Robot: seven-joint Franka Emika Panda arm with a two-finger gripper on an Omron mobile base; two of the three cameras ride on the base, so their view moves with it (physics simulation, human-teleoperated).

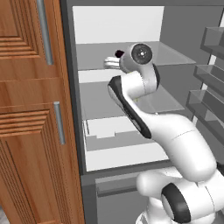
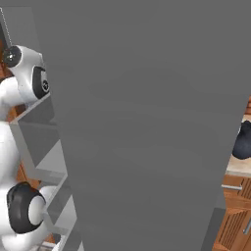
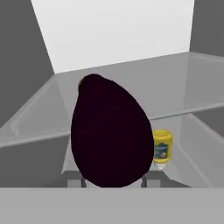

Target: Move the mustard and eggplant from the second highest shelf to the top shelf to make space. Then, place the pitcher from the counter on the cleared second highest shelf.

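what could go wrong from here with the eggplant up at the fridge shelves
1. The dark purple oval eggplant looks pinched only at its lower end, its bulk standing above the fingertips, so it could tip or slip before it is set down.
2. The eggplant blocks most of the hand view, so judging clearance over the translucent grey glass top shelf is hard; it might clip the shelf edge.
3. The small yellow mustard squeeze bottle stands on the shelf below; a dropped eggplant could knock it over.

— What sort of place is this?
— A kitchen: an open fridge (image 1: 131, 26) with glass shelves (image 1: 175, 57), and wooden cabinets (image 1: 30, 109) beside it.
— Anything else?
— Possibly a counter (image 2: 239, 166) past the door, though barely visible.
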